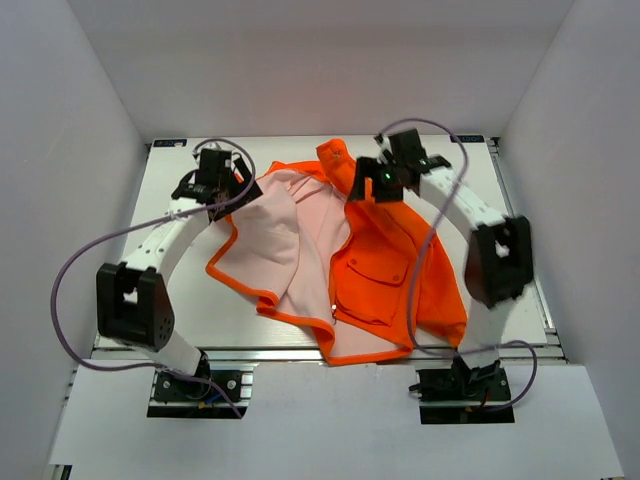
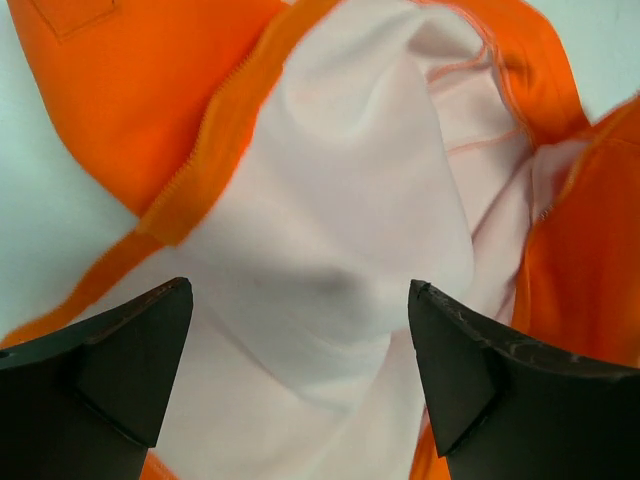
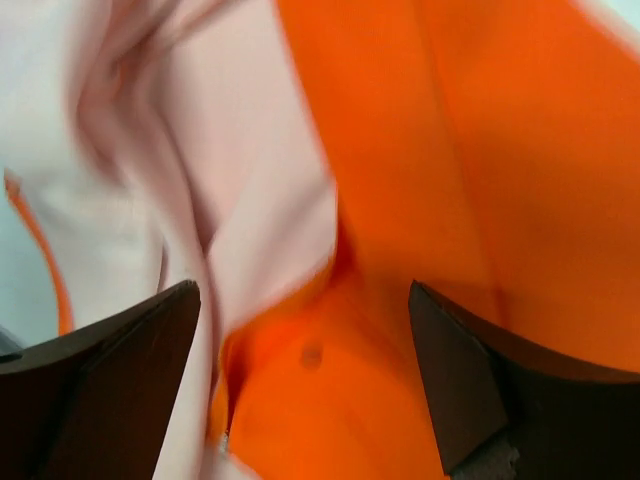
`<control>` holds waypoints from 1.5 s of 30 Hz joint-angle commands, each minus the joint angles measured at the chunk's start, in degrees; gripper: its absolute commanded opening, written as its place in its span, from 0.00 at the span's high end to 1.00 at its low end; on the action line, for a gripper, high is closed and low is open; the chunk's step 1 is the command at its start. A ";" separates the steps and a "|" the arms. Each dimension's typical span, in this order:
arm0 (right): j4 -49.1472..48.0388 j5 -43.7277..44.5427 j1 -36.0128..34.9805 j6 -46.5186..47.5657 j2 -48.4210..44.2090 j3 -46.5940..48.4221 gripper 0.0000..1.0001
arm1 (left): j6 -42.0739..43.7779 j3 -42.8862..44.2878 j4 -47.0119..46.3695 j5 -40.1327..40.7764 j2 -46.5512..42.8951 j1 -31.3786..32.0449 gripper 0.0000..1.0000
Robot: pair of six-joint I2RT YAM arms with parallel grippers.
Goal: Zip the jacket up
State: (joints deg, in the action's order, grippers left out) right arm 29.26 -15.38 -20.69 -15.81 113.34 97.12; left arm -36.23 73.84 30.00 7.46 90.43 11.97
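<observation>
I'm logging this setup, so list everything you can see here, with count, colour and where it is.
jacket: one, orange with pale pink lining, unzipped mid-table, one front flipped open
table: one, white, under the jacket
walls: three, white, around the table
cables: two, purple, one along each arm
arms: two, white and black, based at the near edge
left gripper: one, black, open above the pale lining
right gripper: one, black, open above orange fabric

Shows plain bright orange over the jacket (image 1: 390,280) shell beneath the right gripper (image 3: 305,290), with no print or pattern. Shows pale pink lining (image 2: 340,250) between the black fingers (image 2: 120,350) of the left gripper (image 2: 300,288), edged by an orange hem off to its left. Shows a white table (image 1: 225,310) beside that hem.
</observation>
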 commanded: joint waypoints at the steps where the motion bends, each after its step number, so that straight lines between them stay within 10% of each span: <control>1: -8.32 2.62 -0.75 -4.83 -16.54 -16.56 0.11 | -1.38 -5.09 4.18 -2.19 -8.41 0.43 0.02; 6: -10.36 3.95 -3.65 -12.46 -32.29 -43.71 0.11 | -3.94 -19.76 -1.33 -8.85 -20.80 0.51 0.02; 15: -8.95 13.95 -6.82 -18.99 -42.86 -60.64 0.11 | -3.41 -27.87 -10.29 -18.26 -22.41 0.86 0.02; 22: -9.31 23.72 -2.26 -18.99 -21.99 -50.12 0.11 | -3.06 -29.99 -20.22 -19.42 -10.74 0.78 0.02; 33: -4.64 22.06 7.06 -15.40 6.70 -11.62 0.11 | -0.51 -5.23 -17.25 -16.86 18.28 0.60 0.02; 38: -3.07 20.13 7.86 -9.16 6.11 -4.57 0.11 | 0.37 -1.77 -16.29 -17.93 16.89 0.60 0.02; 45: -8.95 23.20 -0.48 3.05 -14.25 -21.86 0.11 | -5.25 -13.36 -6.30 -8.73 -1.20 0.60 0.02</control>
State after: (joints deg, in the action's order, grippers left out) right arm 23.75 6.33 -16.38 -20.51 108.12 78.98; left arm -38.54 63.66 16.86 -7.42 99.50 12.56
